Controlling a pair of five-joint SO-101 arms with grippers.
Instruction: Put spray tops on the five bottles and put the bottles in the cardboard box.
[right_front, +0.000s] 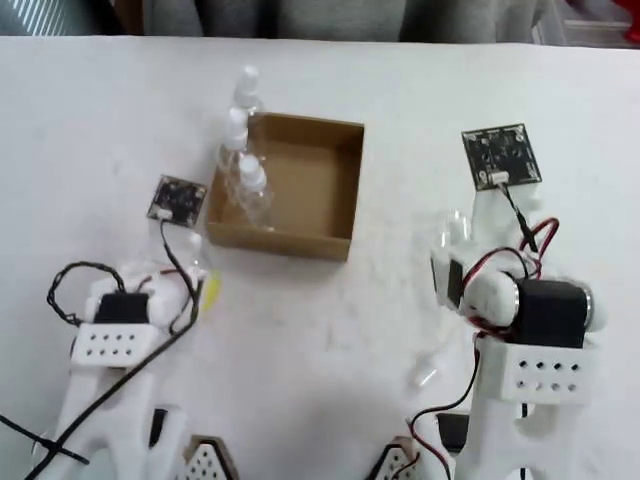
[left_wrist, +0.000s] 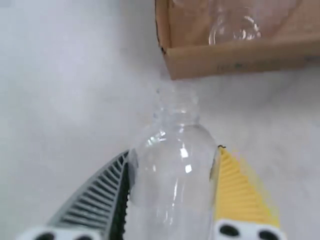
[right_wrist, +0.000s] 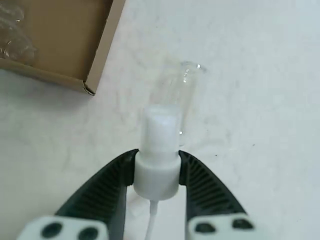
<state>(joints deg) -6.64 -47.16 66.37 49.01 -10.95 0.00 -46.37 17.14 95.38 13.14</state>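
Count: five bottles, one loose spray top. Three capped bottles (right_front: 246, 88) (right_front: 236, 128) (right_front: 253, 187) stand in a row along one wall of the cardboard box (right_front: 280, 243). The nearest is inside; the other two cannot be placed with certainty. The left fingers (left_wrist: 112, 185) clamp the fourth bottle (left_wrist: 172, 185), neck bare, on the surface (right_front: 330, 330) just short of the box. The right fingers (right_wrist: 105, 195) are closed on the spray top (right_wrist: 156, 172). The fifth bottle, a clear one, lies on the table near the right gripper.

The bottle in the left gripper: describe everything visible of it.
The bottle is clear and plastic-looking, with rounded shoulders and a threaded neck bearing no spray top. The left gripper is shut on its body, grey and yellow fingers against its sides. Its neck points toward a corner of the cardboard box, apart from it.
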